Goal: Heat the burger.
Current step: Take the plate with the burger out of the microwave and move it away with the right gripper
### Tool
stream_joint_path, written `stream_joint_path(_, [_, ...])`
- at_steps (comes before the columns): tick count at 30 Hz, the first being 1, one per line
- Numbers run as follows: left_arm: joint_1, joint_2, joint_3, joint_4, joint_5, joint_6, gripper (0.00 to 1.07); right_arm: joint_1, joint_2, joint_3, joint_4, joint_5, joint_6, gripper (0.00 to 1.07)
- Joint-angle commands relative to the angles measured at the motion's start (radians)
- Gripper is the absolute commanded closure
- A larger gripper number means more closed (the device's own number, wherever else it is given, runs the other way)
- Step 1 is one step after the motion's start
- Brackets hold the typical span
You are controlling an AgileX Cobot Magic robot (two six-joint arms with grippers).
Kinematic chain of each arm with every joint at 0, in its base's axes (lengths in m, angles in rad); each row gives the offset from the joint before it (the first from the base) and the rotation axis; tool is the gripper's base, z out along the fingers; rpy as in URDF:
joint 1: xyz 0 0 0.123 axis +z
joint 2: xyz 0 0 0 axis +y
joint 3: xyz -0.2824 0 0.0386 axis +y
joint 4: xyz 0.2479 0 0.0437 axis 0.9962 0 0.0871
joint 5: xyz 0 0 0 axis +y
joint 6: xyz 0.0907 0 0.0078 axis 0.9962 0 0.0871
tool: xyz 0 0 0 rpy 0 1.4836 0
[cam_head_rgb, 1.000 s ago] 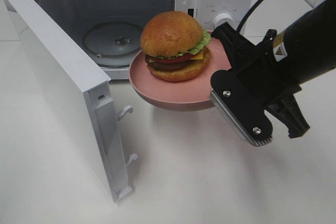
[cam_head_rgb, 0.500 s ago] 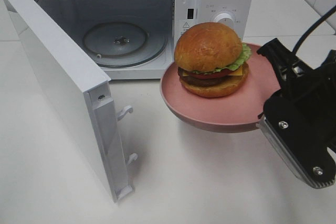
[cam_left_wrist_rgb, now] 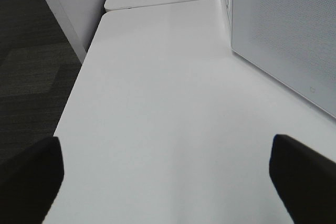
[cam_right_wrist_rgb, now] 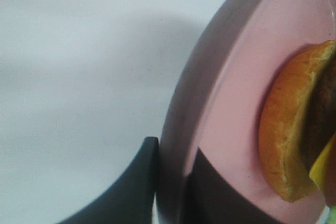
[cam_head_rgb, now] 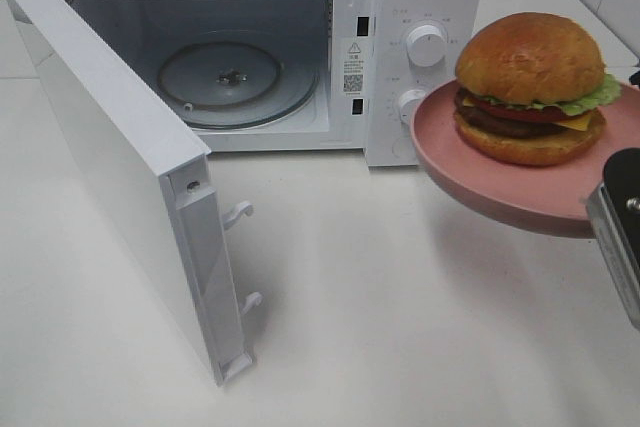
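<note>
Now the right gripper (cam_right_wrist_rgb: 170,182) pinches the rim of the pink plate (cam_head_rgb: 470,172) between its two dark fingers, one on each face of the rim, holding it up off the counter (cam_head_rgb: 380,317) toward the right edge. The burger (cam_head_rgb: 532,87) sits on that plate. The left gripper (cam_left_wrist_rgb: 168,177) stands wide apart over bare counter, gripping nothing. Toward the back edge the microwave (cam_head_rgb: 420,7) stands with its door (cam_head_rgb: 110,157) swung open and a glass turntable (cam_head_rgb: 235,82) inside, left of the raised plate.
</note>
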Motion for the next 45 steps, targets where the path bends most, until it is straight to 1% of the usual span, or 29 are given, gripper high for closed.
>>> stream_joint_path(1, [-0.001,-0.017,0.001,-0.004,-0.012,-0.002,0.06,-0.007,-0.019,-0.007,-0.06,-0.012,0.104,1.07])
stream_joint_path(3, [-0.001,-0.017,0.001,-0.004,-0.012,-0.002,0.06,-0.007,-0.019,-0.007,-0.074,0.002,0.138,1.07])
stream_joint_path(5, [-0.001,-0.017,0.001,-0.004,-0.012,-0.002,0.06,-0.007,-0.019,-0.007,-0.143,0.049,0.255,1.07])
stream_joint_path(8, [-0.001,-0.017,0.001,-0.004,-0.012,-0.002,0.06,-0.007,-0.019,-0.007,-0.172,0.072,0.312,1.07])
stream_joint_path(10, [-0.001,-0.017,0.001,-0.004,-0.012,-0.002,0.06,-0.007,-0.019,-0.007,-0.219,0.104,0.413,1.07])
stream_joint_path(12, [-0.001,-0.017,0.001,-0.004,-0.012,-0.002,0.06,-0.007,-0.019,-0.007,-0.233,0.111,0.438,1.07])
stream_joint_path(15, [-0.001,-0.017,0.001,-0.004,-0.012,-0.002,0.06,-0.007,-0.019,-0.008,-0.279,0.151,0.555,1.07])
stream_joint_path(19, [-0.001,-0.017,0.001,-0.004,-0.012,-0.002,0.06,-0.007,-0.019,-0.008,-0.303,0.187,0.64,1.07])
stream_joint_path(20, [-0.001,-0.017,0.001,-0.004,-0.012,-0.002,0.06,-0.007,-0.016,-0.008,-0.328,0.224,0.726,1.07])
stream_joint_path(22, [-0.001,-0.017,0.001,-0.004,-0.012,-0.002,0.06,-0.007,-0.012,-0.008,-0.336,0.238,0.757,1.07])
stream_joint_path(23, [-0.001,-0.017,0.001,-0.004,-0.012,-0.002,0.06,-0.007,-0.011,-0.008,-0.354,0.275,0.831,1.07])
stream_joint_path(24, [-0.001,-0.017,0.001,-0.004,-0.012,-0.002,0.06,-0.007,-0.011,-0.008,-0.354,0.275,0.831,1.07])
stream_joint_path(25, [-0.001,-0.017,0.001,-0.004,-0.012,-0.002,0.06,-0.007,-0.011,-0.008,-0.361,0.3,0.891,1.07])
stream_joint_path(26, [-0.001,-0.017,0.001,-0.004,-0.012,-0.002,0.06,-0.007,-0.011,-0.008,-0.361,0.3,0.891,1.07])
stream_joint_path(28, [-0.001,-0.017,0.001,-0.004,-0.012,-0.002,0.06,-0.007,-0.011,-0.008,-0.367,0.337,0.975,1.07])
stream_joint_path(32, [-0.001,-0.017,0.001,-0.004,-0.012,-0.002,0.06,-0.007,-0.011,-0.008,-0.381,0.374,1.058,1.07])
stream_joint_path(34, [-0.001,-0.017,0.001,-0.004,-0.012,-0.002,0.06,-0.007,-0.003,-0.008,-0.399,0.411,1.144,1.06])
stream_joint_path(35, [-0.001,-0.017,0.001,-0.004,-0.012,-0.002,0.06,-0.007,-0.003,-0.008,-0.399,0.411,1.144,1.06])
stream_joint_path(39, [-0.001,-0.017,0.001,-0.004,-0.012,-0.002,0.06,-0.007,0.054,-0.008,-0.406,0.468,1.262,1.06])
stream_joint_path(43, [-0.001,-0.017,0.001,-0.004,-0.012,-0.002,0.06,-0.007,0.099,-0.008,-0.406,0.471,1.328,1.05])
stream_joint_path(45, [-0.001,-0.017,0.001,-0.004,-0.012,-0.002,0.06,-0.007,0.147,-0.008,-0.406,0.47,1.417,1.05])
